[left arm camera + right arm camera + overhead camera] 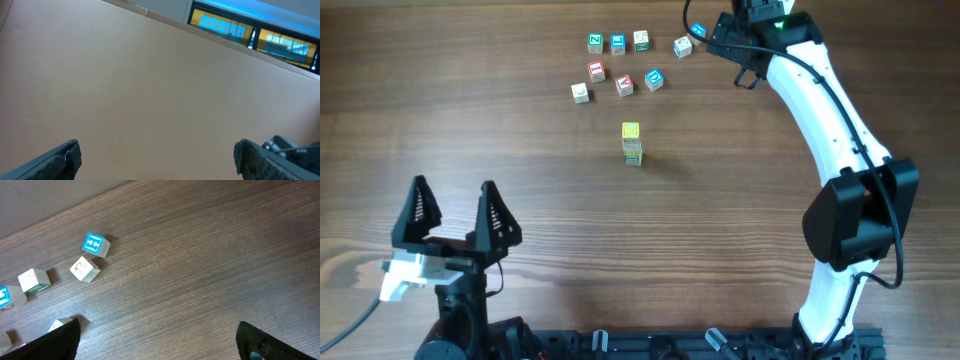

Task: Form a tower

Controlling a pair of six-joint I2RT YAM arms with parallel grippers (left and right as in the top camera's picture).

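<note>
— What does the camera on the left arm see?

— Mostly a plain tan wall (150, 85), running at a slant across nearly the whole picture.

— Anything else?

— Up in the right corner there are two panes (225, 25) glowing blue, set in a dark frame with a yellow edge.

— And the left tool (157, 161)?

— Only its black fingers (60, 160) show, one poking up in each bottom corner, spread wide, with nothing between them but that wall.

table (520, 130): wood-grain | loose letter cubes (625, 85): scattered, far side
</note>
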